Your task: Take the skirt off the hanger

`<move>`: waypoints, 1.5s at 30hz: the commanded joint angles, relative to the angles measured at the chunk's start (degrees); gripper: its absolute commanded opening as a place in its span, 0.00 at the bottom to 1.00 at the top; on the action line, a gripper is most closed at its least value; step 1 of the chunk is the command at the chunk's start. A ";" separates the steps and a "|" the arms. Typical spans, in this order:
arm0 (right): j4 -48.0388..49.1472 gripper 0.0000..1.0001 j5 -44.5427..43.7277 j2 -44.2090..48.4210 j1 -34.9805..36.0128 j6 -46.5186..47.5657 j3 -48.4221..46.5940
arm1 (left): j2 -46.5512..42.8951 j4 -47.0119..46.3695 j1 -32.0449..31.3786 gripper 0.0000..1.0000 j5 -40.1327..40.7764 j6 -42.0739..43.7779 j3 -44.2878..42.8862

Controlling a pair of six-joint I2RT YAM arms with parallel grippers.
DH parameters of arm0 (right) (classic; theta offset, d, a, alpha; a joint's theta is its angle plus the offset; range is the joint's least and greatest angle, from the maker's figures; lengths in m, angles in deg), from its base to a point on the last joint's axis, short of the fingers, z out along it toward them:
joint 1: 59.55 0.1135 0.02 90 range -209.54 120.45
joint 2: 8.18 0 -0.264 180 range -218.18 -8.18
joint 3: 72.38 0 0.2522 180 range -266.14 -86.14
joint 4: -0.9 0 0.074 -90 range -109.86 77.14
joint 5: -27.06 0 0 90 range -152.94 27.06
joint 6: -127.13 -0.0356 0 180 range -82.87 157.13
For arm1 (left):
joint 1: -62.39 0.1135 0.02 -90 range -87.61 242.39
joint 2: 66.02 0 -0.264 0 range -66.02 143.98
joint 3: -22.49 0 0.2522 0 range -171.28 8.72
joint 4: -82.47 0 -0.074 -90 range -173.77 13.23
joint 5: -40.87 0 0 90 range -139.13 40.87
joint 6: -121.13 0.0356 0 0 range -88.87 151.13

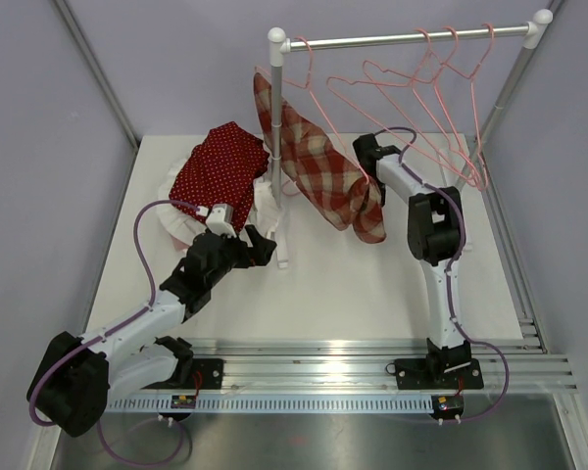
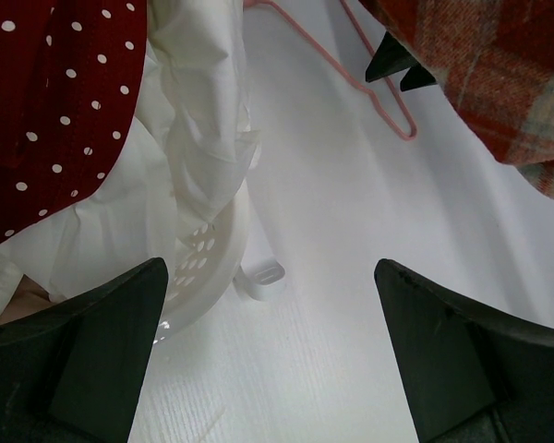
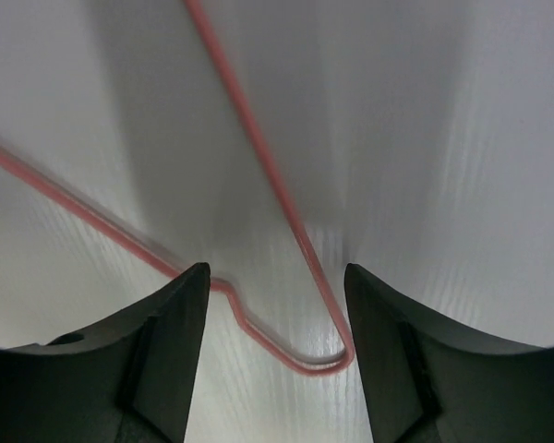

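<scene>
The red and beige plaid skirt (image 1: 318,166) hangs tilted on the leftmost pink hanger (image 1: 301,61) on the rail. It also shows in the left wrist view (image 2: 499,83). My right gripper (image 1: 363,159) is open at the skirt's right edge. In the right wrist view a bare lower corner of the hanger (image 3: 319,355) lies between my open jaws (image 3: 277,272), untouched. My left gripper (image 1: 263,245) is open and empty, raised over the table beside the basket. Its wrist view (image 2: 270,272) shows the hanger corner (image 2: 402,120) and the right fingertips (image 2: 392,60) ahead.
A white basket (image 2: 198,263) holds white cloth and a red polka-dot garment (image 1: 220,162) at the left. The rack's white post (image 1: 275,108) stands in front of the skirt. Several empty pink hangers (image 1: 441,88) hang on the rail (image 1: 402,39) to the right.
</scene>
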 commanded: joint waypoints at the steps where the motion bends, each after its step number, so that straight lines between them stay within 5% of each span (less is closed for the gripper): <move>1: -12.07 0.63 -2.88 -5.83 2.12 2.19 -7.12 | -1.44 -5.49 -0.37 0.99 -0.23 -0.24 1.07; 6: -13.51 0.61 -6.32 -6.65 3.70 2.02 -5.04 | -2.05 -6.19 -0.28 0.99 -0.14 -0.33 1.77; 15: -8.68 0.37 0.01 1.34 4.49 -1.40 12.53 | -3.46 -7.25 -0.28 0.99 -0.22 -0.51 3.00; 23: -1.39 0.00 3.44 9.35 8.97 -4.48 30.56 | -4.87 -7.60 -0.28 0.99 -0.14 -0.68 4.06; 30: 0.56 0.00 3.79 15.67 13.81 -6.59 36.45 | -4.87 -6.90 -0.28 0.99 -0.57 -0.16 3.62; 34: -4.96 0.00 1.25 29.78 19.06 -8.78 37.60 | -5.56 -1.64 -2.12 0.99 -1.55 0.46 0.72; 41: -17.71 0.00 -4.38 53.19 24.62 -15.46 39.09 | -14.09 1.63 -15.63 0.99 3.37 -4.46 1.33; 45: -23.25 0.00 -7.02 64.01 24.62 -18.02 35.67 | -10.59 0.31 -23.91 0.99 4.34 -7.27 -0.25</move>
